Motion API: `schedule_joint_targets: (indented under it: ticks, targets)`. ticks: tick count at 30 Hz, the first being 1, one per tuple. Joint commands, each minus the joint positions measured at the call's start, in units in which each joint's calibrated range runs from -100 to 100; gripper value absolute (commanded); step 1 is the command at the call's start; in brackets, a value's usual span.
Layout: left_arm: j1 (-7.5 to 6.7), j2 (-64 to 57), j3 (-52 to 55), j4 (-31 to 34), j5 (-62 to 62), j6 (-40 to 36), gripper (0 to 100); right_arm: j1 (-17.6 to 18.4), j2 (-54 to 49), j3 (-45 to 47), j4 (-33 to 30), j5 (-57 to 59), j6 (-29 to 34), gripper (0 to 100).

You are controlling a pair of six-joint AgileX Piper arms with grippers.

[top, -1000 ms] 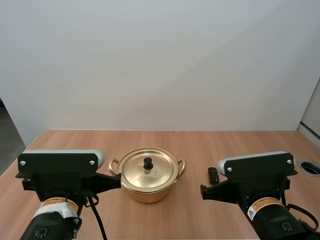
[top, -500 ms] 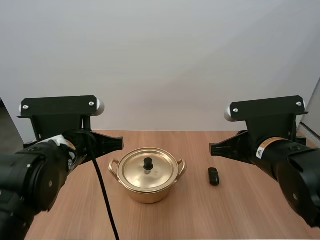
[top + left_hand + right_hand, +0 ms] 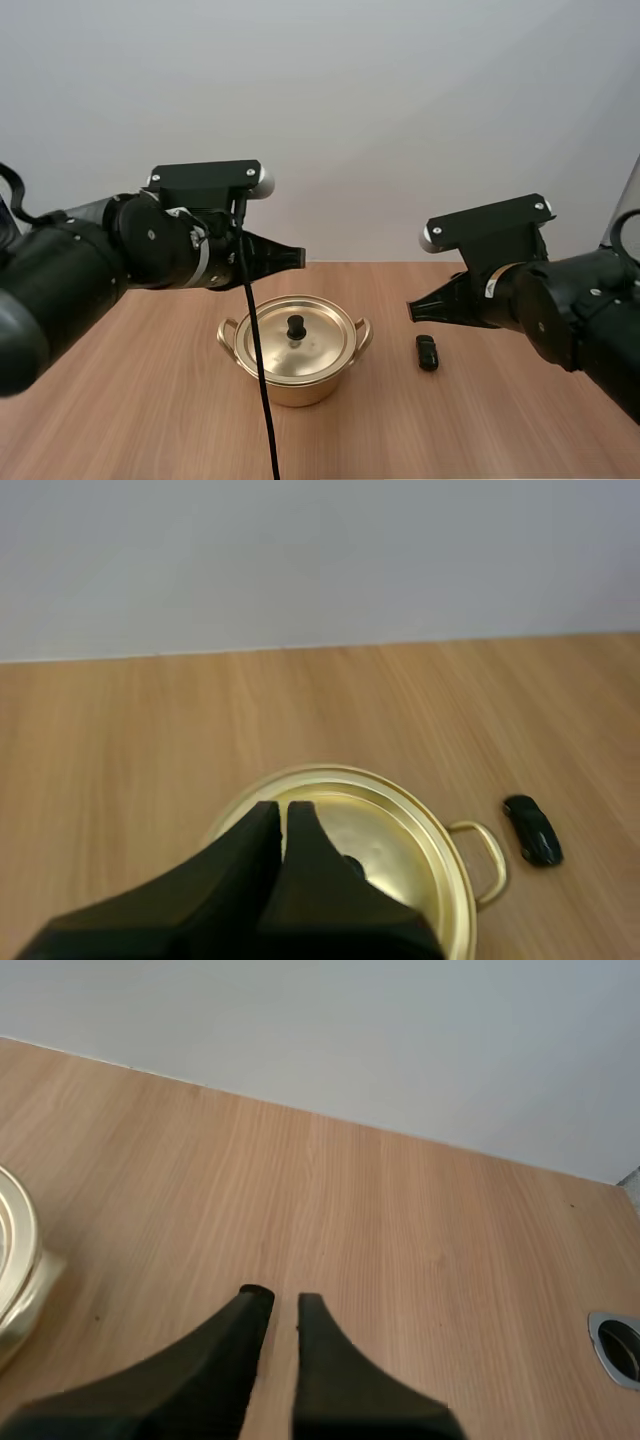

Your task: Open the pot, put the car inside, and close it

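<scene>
Progress check: basically 0 of 3 steps done as far as I can see. The gold pot point(image 3: 294, 360) sits on the bench point(image 3: 130, 400) with its lid point(image 3: 295, 342) still on, black knob point(image 3: 296, 326) untouched. The little black toy car point(image 3: 427, 352) is out on the bench too, just beside the pot's handle on the right arm's side, not touching it.

Left jaws: up in the air, closed down on nothing, the 2 fingers point(image 3: 240, 880) lying together as 1 dark wedge. The lid is below and just ahead of the tips, with the knob peeking out right under them. The car is well off to the side of them, past the pot's handle.

Right jaws: also raised and empty, the fingers point(image 3: 225, 1360) parted by just a narrow slit with bare bench showing through. From the high camera the car lies below them and slightly toward the arm's base. The pot's rim point(image 3: 15, 1250) is off to the side of the tips.

So what's left, I reckon: left drops onto the knob and lifts the lid, right comes down for the car, car goes in, lid goes back. All of it, really.
</scene>
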Motion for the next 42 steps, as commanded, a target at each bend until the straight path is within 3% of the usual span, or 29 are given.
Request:
schedule_joint_targets:
  ticks: [1,3,5,7,10,29,32,38,42]
  targets:
    - [-0.83,5.60,-0.43,-8.10,4.86,30.92,37,-0.04,3.41,-1.49,0.36,-0.06,0.05,99]
    - [-1.72,8.61,-0.85,-8.10,4.86,30.96,67,-0.04,6.42,-3.03,0.36,0.11,0.05,100]
    - [-2.36,11.15,-1.46,-7.49,4.86,31.04,84,-0.04,9.75,-3.87,0.36,0.24,0.05,97]
    - [-2.94,13.02,-2.36,-7.33,5.19,31.04,84,-0.04,13.75,-4.85,0.50,0.06,0.05,91]
    - [-3.48,15.38,-3.47,-7.23,5.19,31.04,81,-0.04,18.73,-6.07,0.80,-1.68,0.05,90]
    - [-3.55,29.65,-7.13,-2.83,3.24,29.82,80,-0.04,36.39,-8.54,-0.02,-7.52,-0.21,90]
    - [-3.55,30.25,-7.13,-2.83,3.23,29.82,73,-0.04,37.70,-8.83,0.36,-7.52,-0.21,90]
    - [-3.55,30.25,-7.13,-2.58,3.66,29.82,33,-0.04,40.87,-8.83,0.36,-7.08,-0.30,90]
    - [-3.55,30.25,-7.13,-2.26,3.82,29.82,16,-0.04,44.00,-9.08,0.36,-7.29,-0.90,90]
